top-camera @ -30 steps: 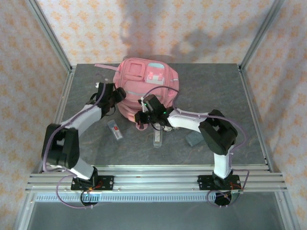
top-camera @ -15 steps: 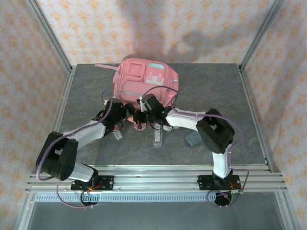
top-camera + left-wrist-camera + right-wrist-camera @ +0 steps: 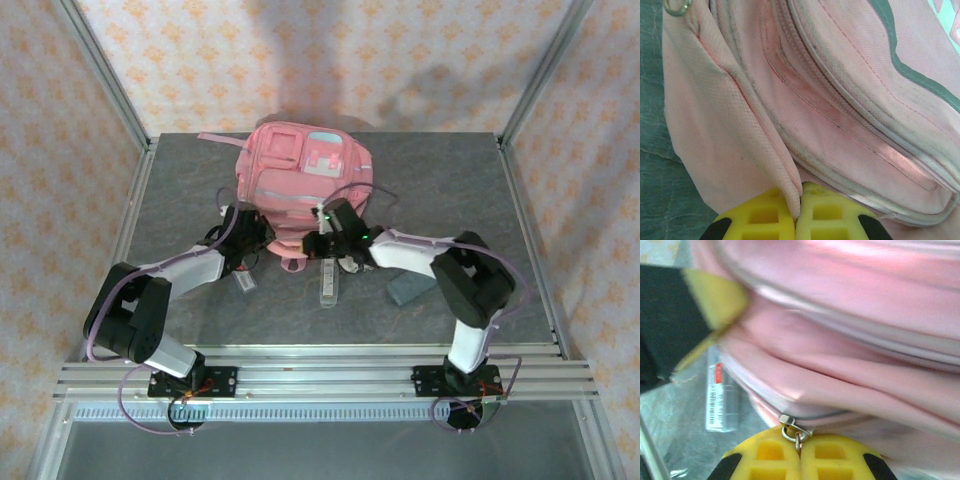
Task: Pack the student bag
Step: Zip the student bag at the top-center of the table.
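Note:
The pink student bag (image 3: 300,180) lies at the back middle of the table, blue-and-white patch up. My left gripper (image 3: 262,232) presses against its near left edge and is shut on a fold of pink fabric (image 3: 790,185) between the yellow fingers (image 3: 760,215). At the bag's near edge my right gripper (image 3: 322,238) is shut on the metal zip pull (image 3: 796,432). The zip slider (image 3: 787,421) sits just above the fingers (image 3: 832,457), on the bag's lower seam (image 3: 850,390).
A clear packet with a red label (image 3: 242,278) lies by the left arm and also appears in the right wrist view (image 3: 720,397). A clear tube-like pack (image 3: 329,283) and a grey-blue block (image 3: 407,289) lie in front of the bag.
The left gripper swung from the bag's left side down to its near left edge and closed on fabric. The right gripper shifted right along the near edge with the zip pull.

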